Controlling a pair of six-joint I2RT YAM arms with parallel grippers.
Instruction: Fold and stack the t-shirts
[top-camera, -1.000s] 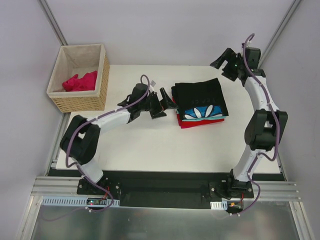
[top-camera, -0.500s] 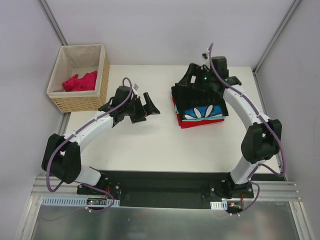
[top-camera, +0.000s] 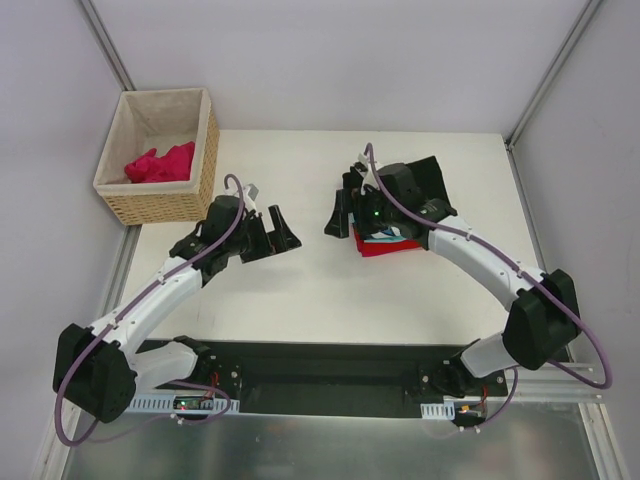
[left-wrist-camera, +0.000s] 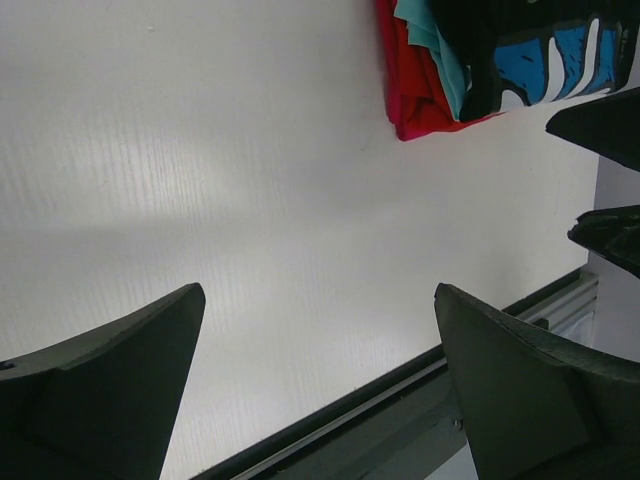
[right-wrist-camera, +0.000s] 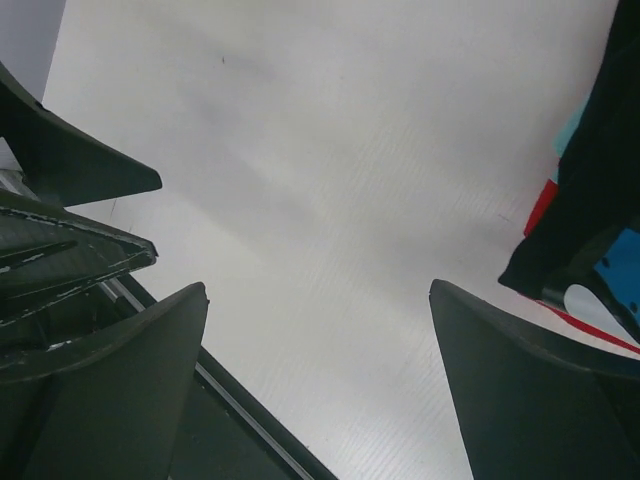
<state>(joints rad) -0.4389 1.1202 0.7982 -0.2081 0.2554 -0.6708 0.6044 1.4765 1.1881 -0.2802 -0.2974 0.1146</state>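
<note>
Right arm has swung in from the far right corner and across the stack (top-camera: 432, 178). The right pincer (top-camera: 342, 212) now hangs off the stack's left edge, over bare bench (top-camera: 300, 290). The left arm has drawn back from that same edge toward the near-left, and the left pincer (top-camera: 275, 232) is now well clear of the cloth.

Stack sits right of centre: black tee (left-wrist-camera: 530, 50) on top with a blue-and-white print, teal tee (left-wrist-camera: 428, 45) under it, red tee (top-camera: 385, 247) at the bottom. Edges look roughly even, though the right arm hides much of the pile from above.

Magenta-pink tee (top-camera: 160, 163) lies crumpled in the basket (top-camera: 120, 195) at far left (clearly unfolded).

Reading: three of four look done, and with both arms off the pile the pink one is probably next.

Left pincer: jaws spread wide, nothing between them, mostly bare bench below in its own view. Right pincer: the same, fully parted and empty, with the stack just beside one finger (right-wrist-camera: 530, 390). I cannot tell if it brushes the cloth.
</note>
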